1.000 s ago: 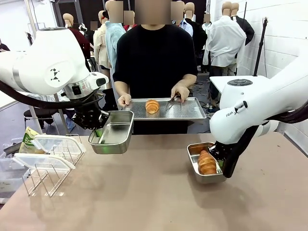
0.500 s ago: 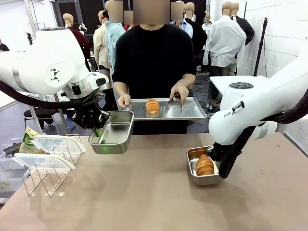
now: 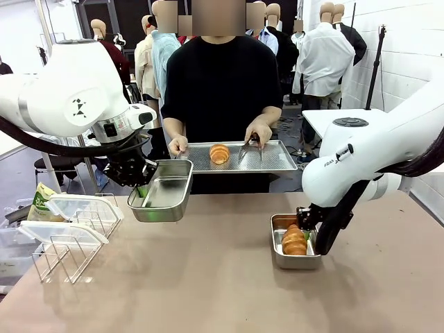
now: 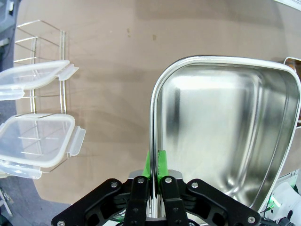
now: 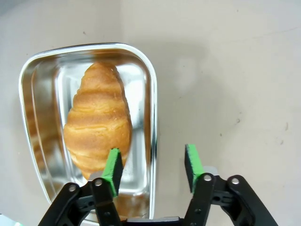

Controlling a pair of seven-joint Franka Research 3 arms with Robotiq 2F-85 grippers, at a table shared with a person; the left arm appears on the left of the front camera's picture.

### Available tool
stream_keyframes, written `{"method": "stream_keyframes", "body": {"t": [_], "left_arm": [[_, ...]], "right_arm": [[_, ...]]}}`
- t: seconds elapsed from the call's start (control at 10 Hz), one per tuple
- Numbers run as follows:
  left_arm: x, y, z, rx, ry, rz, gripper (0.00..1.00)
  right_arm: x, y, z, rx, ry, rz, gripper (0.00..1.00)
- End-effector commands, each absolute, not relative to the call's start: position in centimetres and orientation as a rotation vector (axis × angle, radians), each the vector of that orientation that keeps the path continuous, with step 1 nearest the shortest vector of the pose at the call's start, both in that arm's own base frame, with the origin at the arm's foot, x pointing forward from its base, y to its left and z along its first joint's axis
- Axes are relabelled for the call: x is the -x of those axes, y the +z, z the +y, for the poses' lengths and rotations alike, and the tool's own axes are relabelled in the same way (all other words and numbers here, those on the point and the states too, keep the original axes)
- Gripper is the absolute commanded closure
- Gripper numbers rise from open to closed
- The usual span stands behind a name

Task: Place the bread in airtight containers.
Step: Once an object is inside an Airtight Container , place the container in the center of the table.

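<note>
Left gripper (image 4: 154,162): pinching rim of empty tub (image 4: 225,141), held above table (image 4: 117,70).
Right gripper (image 5: 153,165): spread, astride side wall of filled tub (image 5: 141,80); one pad (image 5: 113,162) inside, other outside.
Roll (image 5: 98,122): lying in filled tub, just beside inner pad; contact unclear.
Second roll (image 3: 219,153): on tray (image 3: 274,159) held by person (image 3: 222,83), well apart from both grippers.

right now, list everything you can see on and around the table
table: one, brown
perforated tray: one, steel, held level at the far side
wire rack: one, silver, robot's left
lids: two, translucent, one beside the other on the wire rack
steel tubs: two, shiny; filled tub on the table, empty tub held up
croissant rolls: two, golden-brown; one in the filled tub, one on the tray
person's hands: two, holding the tray
left gripper: shut on the empty tub's rim
right gripper: open, astride the filled tub's wall
</note>
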State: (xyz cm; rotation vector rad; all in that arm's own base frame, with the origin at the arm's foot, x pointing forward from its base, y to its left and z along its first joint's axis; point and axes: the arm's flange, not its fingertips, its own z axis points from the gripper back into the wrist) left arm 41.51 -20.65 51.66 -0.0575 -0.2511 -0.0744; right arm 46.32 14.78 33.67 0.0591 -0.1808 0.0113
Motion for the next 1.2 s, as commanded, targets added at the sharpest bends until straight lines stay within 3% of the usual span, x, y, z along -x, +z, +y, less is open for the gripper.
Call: {"method": "stream_keyframes", "body": {"t": [0.0, 0.6, 1.1], "left_arm": [[-41.56, 52.07, -20.49, 0.062, -0.072, -0.257, 1.00], [-41.56, 52.07, -20.49, 0.062, -0.072, -0.257, 1.00], [-41.56, 52.07, -20.49, 0.062, -0.072, -0.257, 1.00]], "right_arm": [[-45.89, 34.19, 14.79, -0.074, 0.013, -0.190, 0.00], [-46.50, 34.01, 15.26, -0.036, 0.024, -0.119, 0.00], [-46.14, 34.16, 14.80, -0.056, 0.017, -0.180, 0.00]]}}
